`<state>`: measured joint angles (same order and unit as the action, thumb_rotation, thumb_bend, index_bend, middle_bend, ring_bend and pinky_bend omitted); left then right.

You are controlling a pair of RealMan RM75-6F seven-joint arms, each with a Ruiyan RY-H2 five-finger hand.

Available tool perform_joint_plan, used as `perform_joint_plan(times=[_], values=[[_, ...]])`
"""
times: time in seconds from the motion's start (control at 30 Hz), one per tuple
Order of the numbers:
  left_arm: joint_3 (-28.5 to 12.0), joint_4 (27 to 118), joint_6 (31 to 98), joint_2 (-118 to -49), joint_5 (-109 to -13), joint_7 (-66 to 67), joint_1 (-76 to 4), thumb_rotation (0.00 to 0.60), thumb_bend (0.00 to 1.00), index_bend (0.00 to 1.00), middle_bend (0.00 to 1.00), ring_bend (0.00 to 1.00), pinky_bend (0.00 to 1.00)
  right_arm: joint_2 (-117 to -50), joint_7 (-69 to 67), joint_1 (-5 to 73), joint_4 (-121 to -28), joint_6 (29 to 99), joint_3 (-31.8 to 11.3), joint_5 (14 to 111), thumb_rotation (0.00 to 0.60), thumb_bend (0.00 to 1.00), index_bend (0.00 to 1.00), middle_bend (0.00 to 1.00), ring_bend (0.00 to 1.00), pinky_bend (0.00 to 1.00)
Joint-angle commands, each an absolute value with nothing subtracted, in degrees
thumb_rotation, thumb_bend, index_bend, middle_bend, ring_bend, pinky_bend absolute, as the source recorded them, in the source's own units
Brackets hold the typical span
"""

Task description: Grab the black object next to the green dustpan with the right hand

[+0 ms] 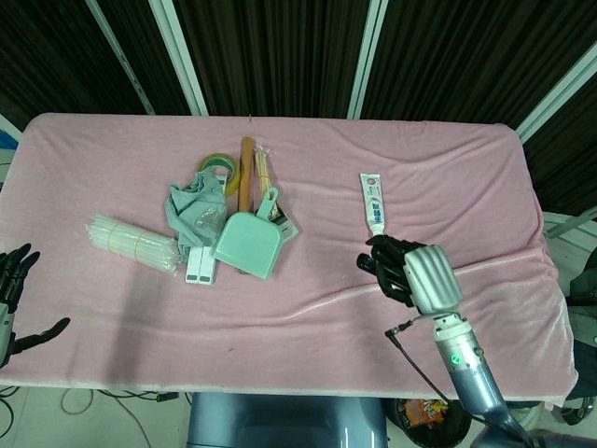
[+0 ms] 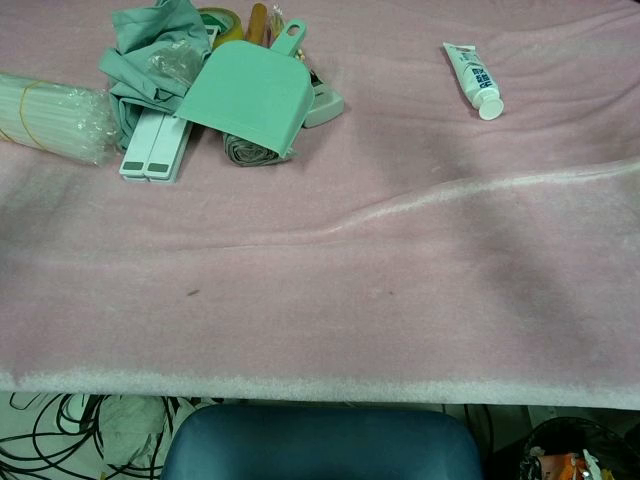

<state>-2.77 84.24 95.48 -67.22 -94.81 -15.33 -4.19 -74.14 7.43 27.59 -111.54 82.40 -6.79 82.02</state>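
The green dustpan [image 1: 247, 245] [image 2: 250, 95] lies face down in the pile at mid-left of the pink table. Only an edge of the dark grey roll [image 2: 245, 152] [image 1: 242, 271] shows from under its front lip. My right hand [image 1: 410, 273] hovers well to the right of the pile, below the toothpaste tube, back to the camera. Its dark fingers [image 1: 384, 269] are loosely bent and apart, with nothing in them. My left hand [image 1: 11, 303] is at the table's front left edge, fingers spread and empty. Neither hand shows in the chest view.
A toothpaste tube [image 1: 373, 203] [image 2: 472, 78] lies right of the pile. Around the dustpan are a grey-green cloth [image 1: 191, 210], a tape roll [image 1: 216, 165], a wooden stick [image 1: 246, 173], a white twin-bar item [image 2: 155, 145] and a bundle of straws [image 1: 133, 243]. The cloth is ridged at the right.
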Motion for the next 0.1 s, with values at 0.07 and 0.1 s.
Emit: perform_joint_plan(times=[0.07, 0.1], values=[[-2.5, 84.0, 96.0, -67.2, -95.4, -15.4, -4.1, 0.600, 0.00, 0.00, 0.00, 0.00, 0.00, -74.2, 3.0, 21.5, -111.6, 87.8, 0.0, 90.6, 0.600, 0.81, 0.75, 0.69, 0.60, 0.67], [-2.5, 84.0, 96.2, -67.2, -95.6, -15.4, -4.1, 0.600, 0.00, 0.00, 0.00, 0.00, 0.00, -74.1, 2.7, 21.1, -111.4, 88.1, 0.5, 91.7, 0.600, 0.81, 0.75, 0.69, 0.60, 0.67]])
